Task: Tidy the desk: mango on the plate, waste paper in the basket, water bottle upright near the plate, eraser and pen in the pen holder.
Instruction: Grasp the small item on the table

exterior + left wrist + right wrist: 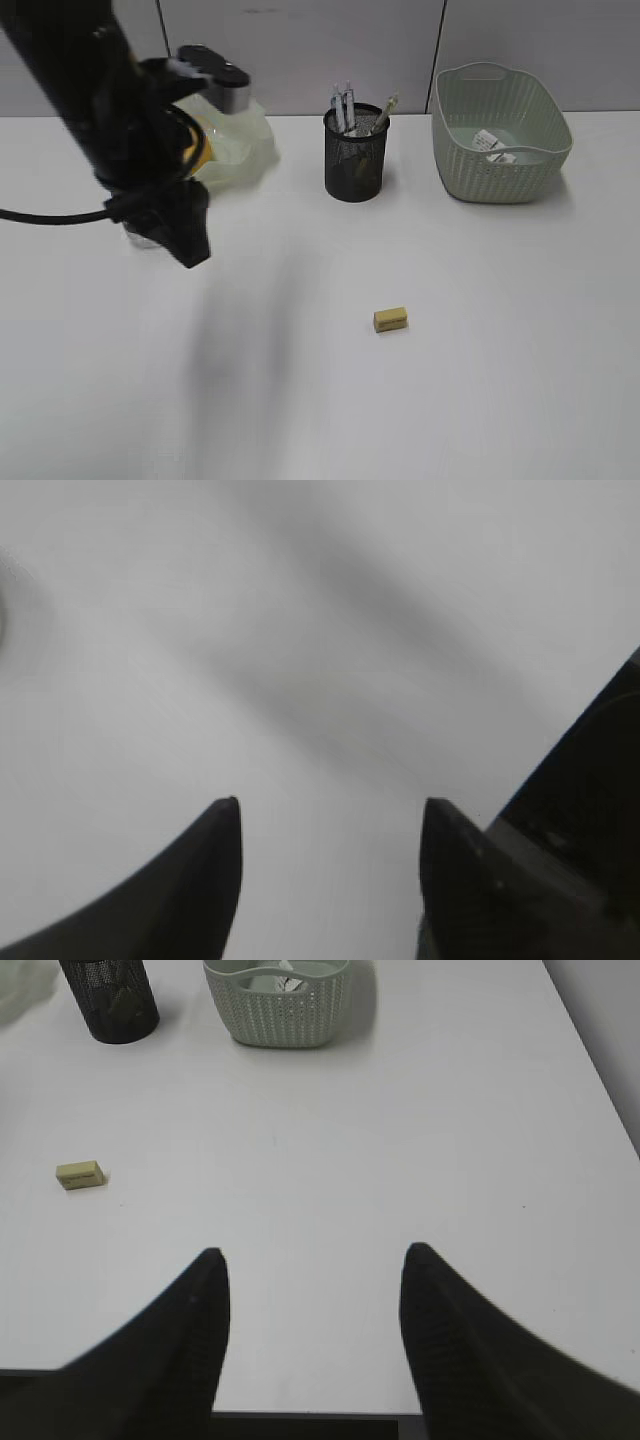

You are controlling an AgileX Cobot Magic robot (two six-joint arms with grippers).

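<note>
The desk (450,400) is a plain white top that fills nearly the whole exterior view. At the upper left of that view the left arm (90,100) comes down dark and slanted, its left gripper (190,245) well above the desk; in the left wrist view its two dark fingers (215,870) stand well apart with only bare white surface between them, holding nothing. Behind the arm sits the pale green plate (250,150) with its wavy rim, a streak of yellow-orange showing inside it that looks like the mango (200,150) (mostly hidden by the arm, so I can't be sure of more). Just below the arm something clear stands on the desk, too covered to name. At upper centre the black mesh pen holder (356,152) stands upright with pens (345,108) sticking out of it. At the upper right is the basket (500,135), with the waste paper (492,145) lying inside. The small yellowish eraser (390,319) lies alone on the desk, lower centre, well apart from the holder. The right gripper (312,1290) shows only in its own wrist view, fingers spread and empty near the bottom edge of the desk.
</note>
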